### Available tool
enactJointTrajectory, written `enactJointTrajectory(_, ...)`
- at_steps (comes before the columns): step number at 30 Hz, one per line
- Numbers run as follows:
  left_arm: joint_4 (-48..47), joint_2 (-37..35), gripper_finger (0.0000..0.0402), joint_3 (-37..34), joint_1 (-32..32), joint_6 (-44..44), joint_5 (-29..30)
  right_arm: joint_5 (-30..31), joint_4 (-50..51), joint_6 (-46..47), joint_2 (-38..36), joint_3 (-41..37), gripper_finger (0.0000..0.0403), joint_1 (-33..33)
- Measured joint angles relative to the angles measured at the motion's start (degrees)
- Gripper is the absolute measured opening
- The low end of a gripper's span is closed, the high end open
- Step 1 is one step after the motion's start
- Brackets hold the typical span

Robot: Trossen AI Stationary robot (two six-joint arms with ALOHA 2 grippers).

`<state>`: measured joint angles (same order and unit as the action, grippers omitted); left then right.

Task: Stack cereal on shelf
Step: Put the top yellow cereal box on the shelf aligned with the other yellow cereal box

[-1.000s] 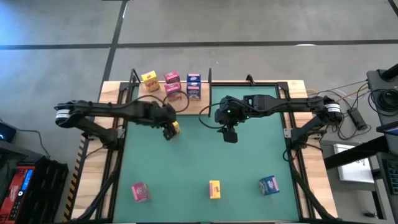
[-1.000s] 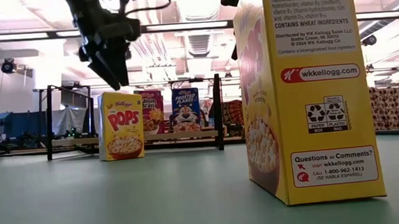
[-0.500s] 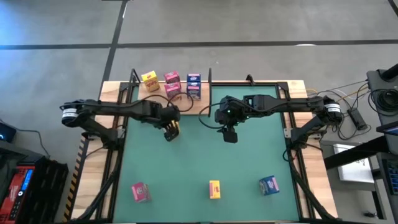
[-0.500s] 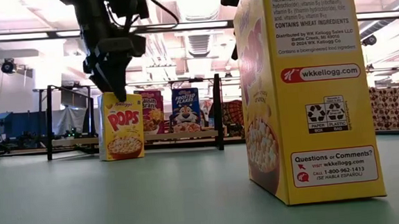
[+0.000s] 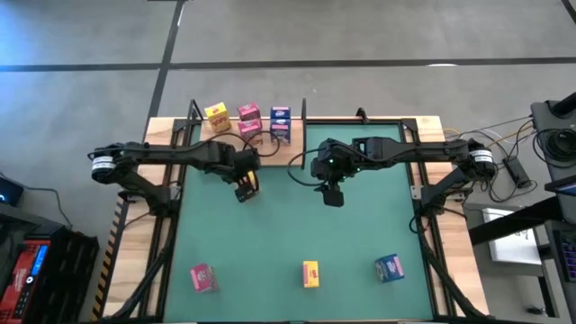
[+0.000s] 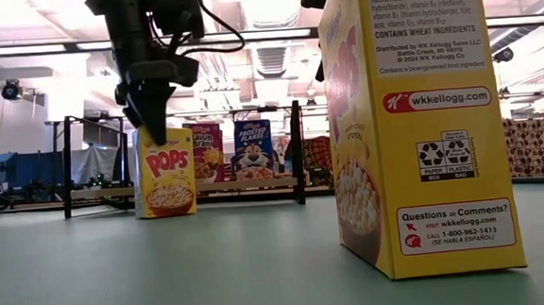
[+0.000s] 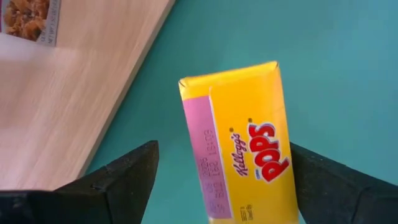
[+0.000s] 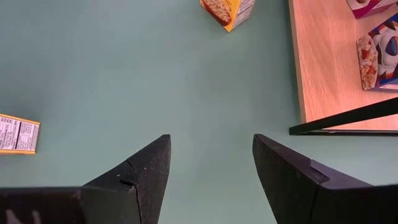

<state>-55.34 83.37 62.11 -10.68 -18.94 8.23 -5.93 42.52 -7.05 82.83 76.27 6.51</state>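
Left end effector (image 5: 243,188): open wide, fingers either side of the upright yellow Pops box (image 7: 239,146), not yet clamped.
Pops box location: standing on the green bench (image 5: 297,229), just beside the shelf (image 5: 297,142) edge.
Risk: a finger tip could strike the box top and topple it if the descent is off-centre.
Right end effector (image 5: 332,195): open, empty, hovering mid-bench.
Risk: shelf boxes (image 5: 281,121) could be knocked at placement.
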Motion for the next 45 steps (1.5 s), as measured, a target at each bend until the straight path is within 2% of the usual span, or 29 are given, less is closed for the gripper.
enactJointTrajectory(4,0.26,0.0,0.0281,0.0,-0.04,0.03,-0.27,0.0,0.0,0.02,0.0,0.0,0.0217,0.01)
enactJointTrajectory(13,0.23,-0.04,0.0131,0.0,-0.04,0.44,-1.79,0.0,0.0,0.02,0.0,0.0,0.0217,-0.01)
enactJointTrajectory(17,-0.47,-1.16,0.0088,0.07,-0.04,1.4,-1.78,0.0,0.0,0.02,0.0,0.0,0.0217,-0.01)
enactJointTrajectory(24,-4.96,-4.75,0.0096,2.77,-0.28,2.57,-1.32,0.0,0.0,0.02,0.0,0.0,0.0217,-0.01)
enactJointTrajectory(30,-9.71,-7.04,0.0102,4.63,-3.34,4.64,4.69,0.0,0.0,0.0,0.0,0.0,0.0216,0.0)
enactJointTrajectory(45,-10.62,-9.85,0.0099,4.11,-20.75,18.12,6.4,-0.02,0.0,0.0,0.0,0.0,0.0216,0.01)
